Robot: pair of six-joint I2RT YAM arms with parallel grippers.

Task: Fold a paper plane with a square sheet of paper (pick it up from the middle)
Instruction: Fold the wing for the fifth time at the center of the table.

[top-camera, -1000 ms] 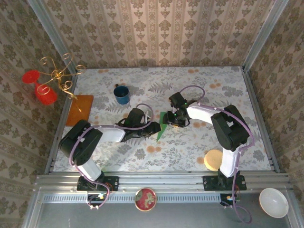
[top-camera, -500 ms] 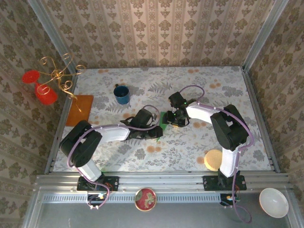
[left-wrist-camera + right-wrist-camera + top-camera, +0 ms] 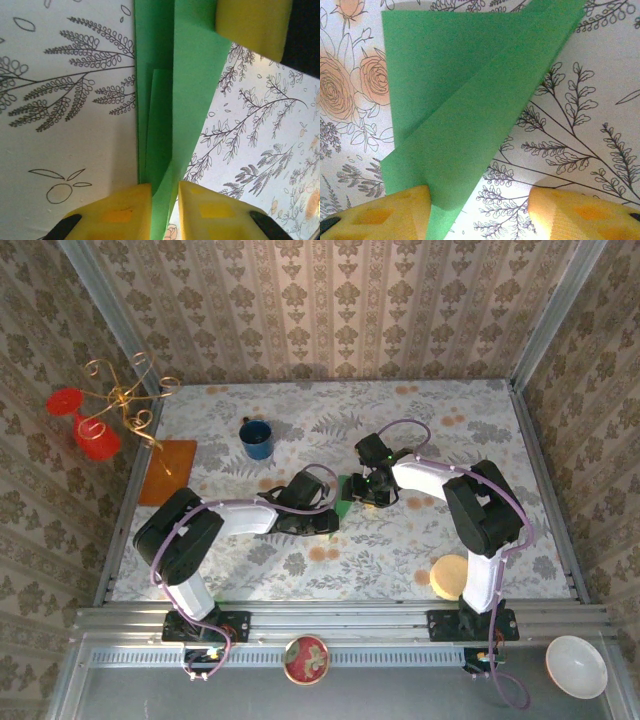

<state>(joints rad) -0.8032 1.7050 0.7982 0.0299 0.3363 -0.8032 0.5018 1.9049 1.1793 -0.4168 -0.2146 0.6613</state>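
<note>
- Table (image 3: 420, 410): covered in a flowered cloth. Both arms reach in to its middle.
- Left arm (image 3: 230, 518) and right arm (image 3: 440, 480): the wrists meet near the table's centre, one on either side of the work.
- Orange sheet (image 3: 168, 470): lies flat at the left edge, well apart from the work.
- Folded green paper (image 3: 344, 498): at mid-table between the two grippers, creased into long overlapping layers. One fold stands up off the cloth.
- Blue mug (image 3: 257, 439): upright behind the left arm, clear of the paper.
- Left gripper (image 3: 164, 192): yellow fingers (image 3: 120, 210) drawn nearly together, with the raised fold between them, not yet pinched.
- Right gripper (image 3: 480, 200): fingers (image 3: 380, 212) stand well apart with cloth visible between them. Nothing is gripped. One pad lies against the paper's edge.
</note>
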